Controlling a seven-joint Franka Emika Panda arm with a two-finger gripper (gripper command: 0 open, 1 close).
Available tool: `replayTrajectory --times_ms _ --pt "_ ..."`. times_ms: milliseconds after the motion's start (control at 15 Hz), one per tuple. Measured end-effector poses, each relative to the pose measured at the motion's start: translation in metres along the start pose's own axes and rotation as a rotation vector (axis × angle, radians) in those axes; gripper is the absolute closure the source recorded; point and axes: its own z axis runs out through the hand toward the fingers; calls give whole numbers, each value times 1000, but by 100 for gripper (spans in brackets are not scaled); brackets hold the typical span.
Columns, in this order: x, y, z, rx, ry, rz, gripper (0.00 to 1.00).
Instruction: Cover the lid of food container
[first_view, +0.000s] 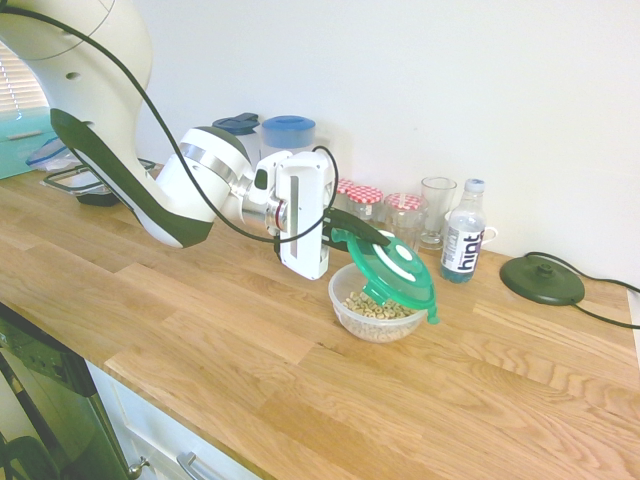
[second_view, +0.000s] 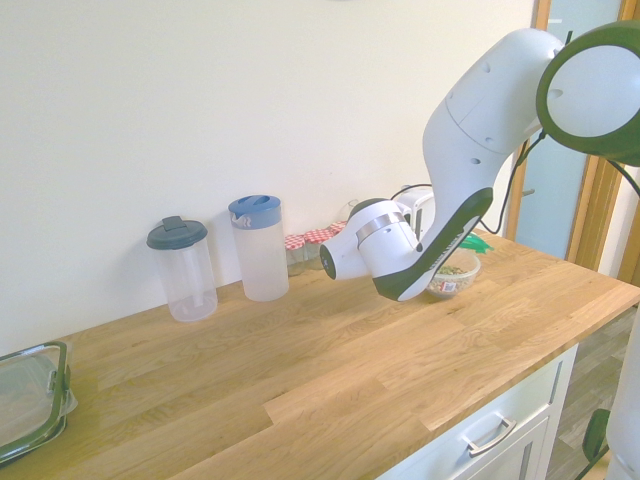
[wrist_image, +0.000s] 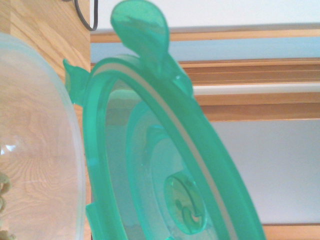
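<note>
While the gripper (first_view: 352, 232) pinches its edge, the green lid (first_view: 392, 268), tilted over the bowl (first_view: 376, 315) of cereal (first_view: 372, 305), bottle (first_view: 463, 232) showing only in the first exterior view, lid's underside only in the wrist view

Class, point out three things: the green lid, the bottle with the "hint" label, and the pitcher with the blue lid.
Green lid (first_view: 408, 284): first exterior view, top face.
"Hint" bottle (first_view: 463, 249): first exterior view, label.
Blue-lidded pitcher (second_view: 262, 262): second exterior view, body.

Round green lid (first_view: 398, 272), tilted above the clear bowl (first_view: 374, 318); cereal rings inside the bowl.
</note>
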Motion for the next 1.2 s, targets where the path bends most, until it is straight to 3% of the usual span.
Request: replayTrajectory --times_ms 67,133,933,1200 --pt "0 0 0 2 0 0 100" --pt "0 -1 -1 5 0 0 0" --pt "-19 -4 -20 41 -10 -38 0" --pt "-30 -7 -28 84 -97 -45 0"
